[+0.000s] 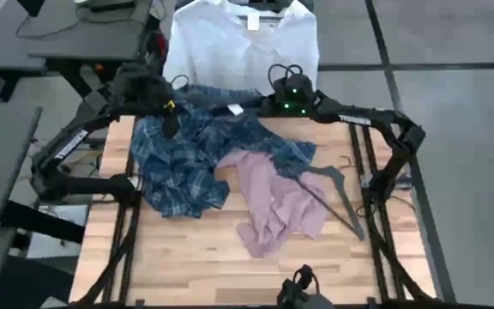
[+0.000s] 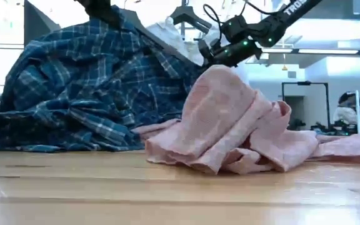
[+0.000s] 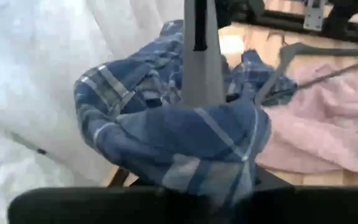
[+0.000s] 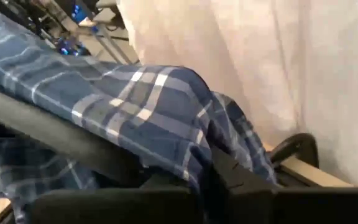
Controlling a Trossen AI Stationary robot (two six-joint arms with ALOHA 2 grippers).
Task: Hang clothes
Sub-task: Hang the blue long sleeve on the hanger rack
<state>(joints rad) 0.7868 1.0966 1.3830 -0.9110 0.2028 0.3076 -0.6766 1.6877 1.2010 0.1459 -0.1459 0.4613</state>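
The blue-and-white plaid shirt (image 1: 183, 163) is heaped on the table's left half, and its far part is raised between both grippers. A grey hanger arm (image 3: 202, 68) runs inside that raised part. My left gripper (image 1: 171, 118) is shut at one end of it, under cloth. My right gripper (image 1: 266, 105) is shut on the plaid at the other end. The pink shirt (image 1: 277, 206) lies crumpled on the table right of the plaid. The white shirt (image 1: 240, 51) hangs beyond the table's far edge. My left gripper holds the end of the grey hanger arm (image 3: 202, 102), which runs straight away from the fingers. Plaid cloth (image 3: 191, 149) drapes over the fingers and hides the contact. The arm slants clear of the table. My right gripper pinches a bunched fold of the plaid shirt (image 4: 185, 146) near the far end of the hanger arm (image 4: 55, 138). It comes nearly level from the table's right. The cloth lies over the arm; whether the fingers also touch the arm, I cannot tell.
A second dark hanger (image 1: 337, 193) lies flat near the table's right edge, partly on top of the pink shirt. Bare wood (image 1: 178, 257) shows along the near edge. Desks and gear stand beyond the table's left side.
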